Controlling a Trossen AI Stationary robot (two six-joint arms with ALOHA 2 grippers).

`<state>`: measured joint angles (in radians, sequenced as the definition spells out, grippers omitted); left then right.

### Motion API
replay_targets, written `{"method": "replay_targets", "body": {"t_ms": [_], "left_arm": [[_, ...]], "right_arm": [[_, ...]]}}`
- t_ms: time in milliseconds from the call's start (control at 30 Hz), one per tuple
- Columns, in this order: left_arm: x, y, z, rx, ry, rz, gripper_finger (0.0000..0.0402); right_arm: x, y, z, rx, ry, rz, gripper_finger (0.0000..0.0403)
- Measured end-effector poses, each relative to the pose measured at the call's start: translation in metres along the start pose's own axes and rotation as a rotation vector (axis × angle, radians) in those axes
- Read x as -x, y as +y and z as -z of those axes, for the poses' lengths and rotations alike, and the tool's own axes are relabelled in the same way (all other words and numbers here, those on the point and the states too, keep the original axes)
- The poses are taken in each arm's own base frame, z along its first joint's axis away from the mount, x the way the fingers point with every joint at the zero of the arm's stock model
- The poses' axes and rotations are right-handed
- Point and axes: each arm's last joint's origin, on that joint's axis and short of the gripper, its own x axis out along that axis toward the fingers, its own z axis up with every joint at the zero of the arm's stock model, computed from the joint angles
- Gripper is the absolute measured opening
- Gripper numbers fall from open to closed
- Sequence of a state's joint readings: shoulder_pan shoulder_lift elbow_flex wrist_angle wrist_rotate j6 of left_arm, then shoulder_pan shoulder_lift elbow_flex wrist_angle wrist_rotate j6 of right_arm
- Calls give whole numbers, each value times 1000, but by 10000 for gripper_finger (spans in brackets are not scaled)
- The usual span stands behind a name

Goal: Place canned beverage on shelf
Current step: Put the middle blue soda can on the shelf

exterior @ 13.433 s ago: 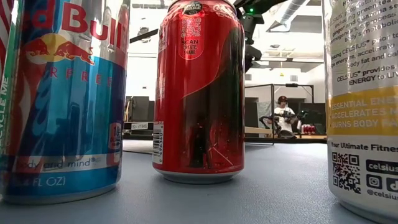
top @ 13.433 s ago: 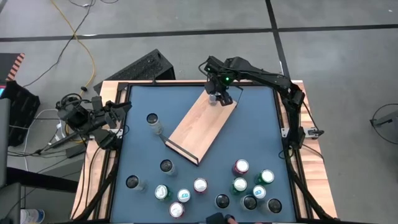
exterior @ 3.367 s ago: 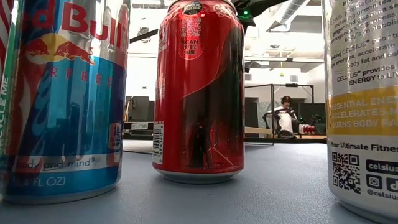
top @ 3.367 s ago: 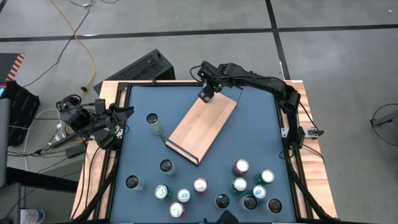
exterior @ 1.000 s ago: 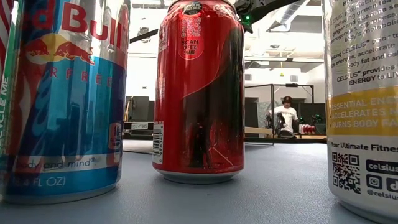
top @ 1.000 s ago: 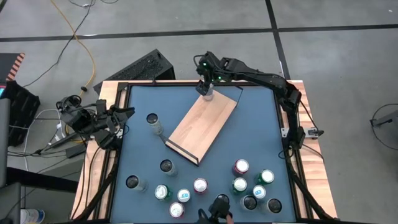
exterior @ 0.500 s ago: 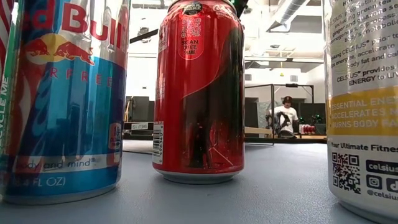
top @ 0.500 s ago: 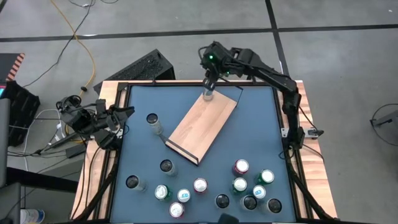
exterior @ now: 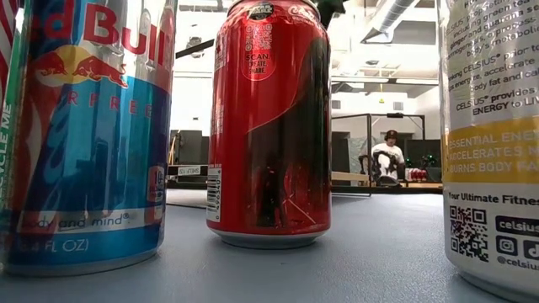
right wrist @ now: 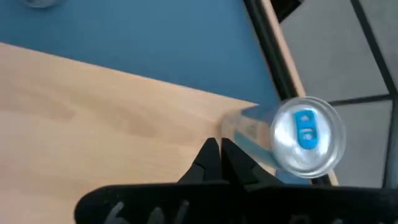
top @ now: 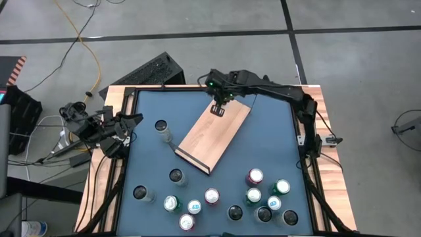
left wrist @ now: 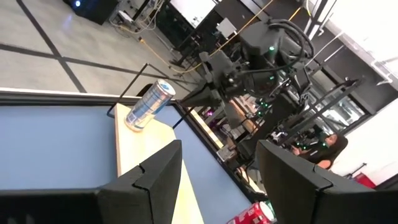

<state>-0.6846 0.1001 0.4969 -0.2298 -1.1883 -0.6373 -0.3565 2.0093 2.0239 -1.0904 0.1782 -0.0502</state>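
A silver can (right wrist: 303, 138) stands upright on the far corner of the wooden shelf (top: 214, 135) — its long axis vertical. The right claw (top: 218, 109), clenched and empty, hangs just beside it toward six o'clock. The left claw (top: 129, 119) waits at the counter's nine o'clock edge, part open, holding nothing.

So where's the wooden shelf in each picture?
High view: the shelf lies slanted mid-table.
Low view: not seen; big cans block it.
Left wrist view: pale board on the blue table.
Right wrist view: under the shut right pincer.
Shared landmark: the silver can on its corner.
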Motion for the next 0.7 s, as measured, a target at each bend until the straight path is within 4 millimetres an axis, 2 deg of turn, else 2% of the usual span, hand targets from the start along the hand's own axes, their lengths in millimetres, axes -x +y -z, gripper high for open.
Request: {"method": "replay_targets", "body": {"t_ms": [700], "left_arm": [[0,2,0,3,-22,-36,194]], "right_arm": [[-9,-36,-2,-99,-37,-3,0]]}}
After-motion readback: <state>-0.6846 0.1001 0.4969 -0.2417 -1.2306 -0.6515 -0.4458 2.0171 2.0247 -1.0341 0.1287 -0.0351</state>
